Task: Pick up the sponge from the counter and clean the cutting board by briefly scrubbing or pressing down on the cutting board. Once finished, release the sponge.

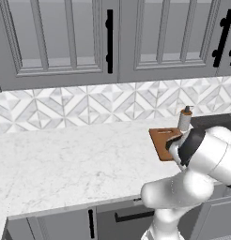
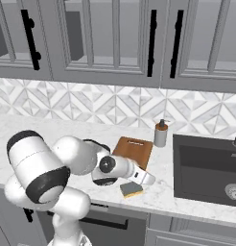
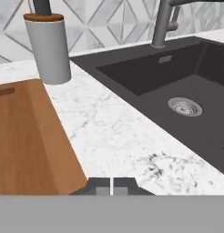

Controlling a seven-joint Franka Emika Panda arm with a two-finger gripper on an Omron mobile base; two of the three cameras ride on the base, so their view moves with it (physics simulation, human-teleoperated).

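No readable text, label, brand, number or sign appears on anything here.

In the left base view the arm hides the cutting board at 4 o'clock. In the hand view the faucet is cut off at 12 o'clock, the sink at 3

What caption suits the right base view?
Robot gripper low over the counter beside a sponge, cutting board behind.
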